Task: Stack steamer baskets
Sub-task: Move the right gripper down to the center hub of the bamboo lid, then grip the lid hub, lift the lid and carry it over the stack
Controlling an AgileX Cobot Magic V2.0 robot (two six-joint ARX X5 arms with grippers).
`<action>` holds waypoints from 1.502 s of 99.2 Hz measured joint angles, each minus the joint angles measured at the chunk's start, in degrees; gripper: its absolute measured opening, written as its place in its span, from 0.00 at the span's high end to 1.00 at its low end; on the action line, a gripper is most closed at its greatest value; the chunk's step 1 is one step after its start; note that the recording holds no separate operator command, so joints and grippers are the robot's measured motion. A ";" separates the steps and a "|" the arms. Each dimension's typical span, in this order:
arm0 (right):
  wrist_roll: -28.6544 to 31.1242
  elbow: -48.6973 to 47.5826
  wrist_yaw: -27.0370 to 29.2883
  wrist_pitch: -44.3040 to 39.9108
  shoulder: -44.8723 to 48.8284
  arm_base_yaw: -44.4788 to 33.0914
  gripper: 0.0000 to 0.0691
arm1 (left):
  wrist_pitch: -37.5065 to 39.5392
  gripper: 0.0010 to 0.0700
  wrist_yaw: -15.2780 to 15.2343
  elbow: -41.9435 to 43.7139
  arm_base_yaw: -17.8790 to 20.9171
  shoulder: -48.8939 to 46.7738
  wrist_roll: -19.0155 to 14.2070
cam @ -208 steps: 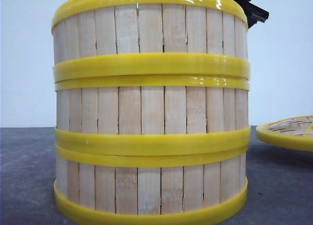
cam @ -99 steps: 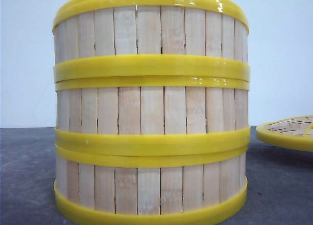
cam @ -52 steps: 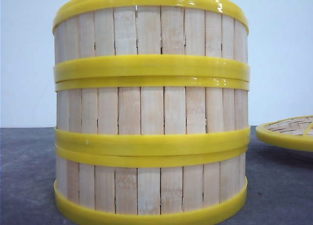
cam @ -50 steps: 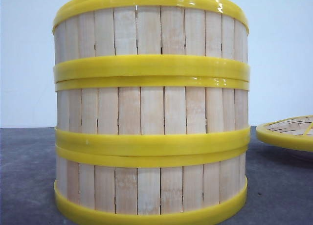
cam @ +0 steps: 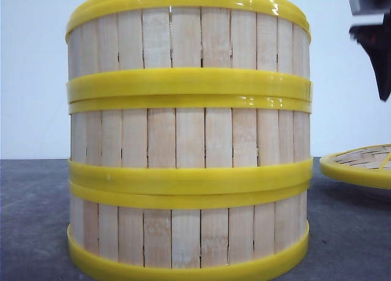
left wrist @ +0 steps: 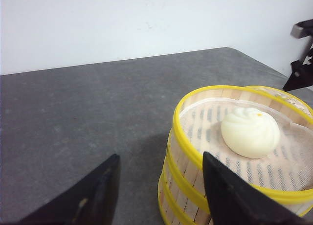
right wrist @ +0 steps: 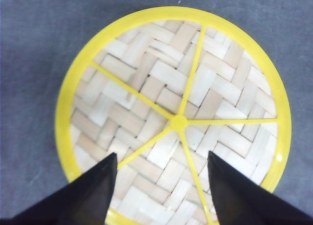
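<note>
Three steamer baskets (cam: 189, 134) stand stacked on the grey table (left wrist: 73, 117), rims seated squarely, so the stacking looks done. A white bun (left wrist: 250, 132) sits in the top basket, which is uncovered. The woven lid (right wrist: 176, 120) lies flat on the table to the right of the stack, likely waiting to cap it. Right gripper (right wrist: 161, 186) hangs directly above the lid, jaws wide, holding nothing. Left gripper (left wrist: 159, 193) is beside the stack, spread open and empty
</note>
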 joint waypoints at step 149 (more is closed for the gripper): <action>-1.53 0.28 1.97 3.32 11.41 -2.69 0.85 | 0.48 0.55 -0.04 0.00 0.00 0.00 0.02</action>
